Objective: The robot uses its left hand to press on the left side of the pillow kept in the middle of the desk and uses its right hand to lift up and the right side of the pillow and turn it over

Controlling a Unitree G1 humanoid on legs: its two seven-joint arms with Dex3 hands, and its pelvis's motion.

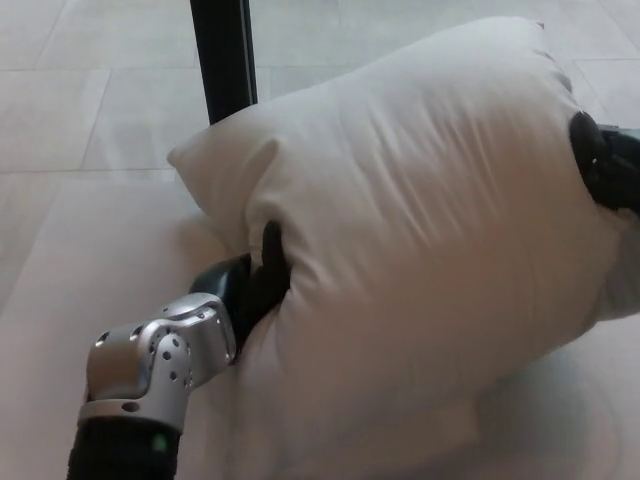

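The pillow (420,240) is found mid-desk (90,250), its left side pinned by the left hand (255,280), fingers dug into fabric. Its raised right edge is clasped by the right hand (605,165), the side to be swung over leftward.

A white pillow (420,240) lies on the pale desk (90,260).

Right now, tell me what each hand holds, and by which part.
The right hand grips the plump white fabric pillow at its right edge; the left hand only presses into its left side.
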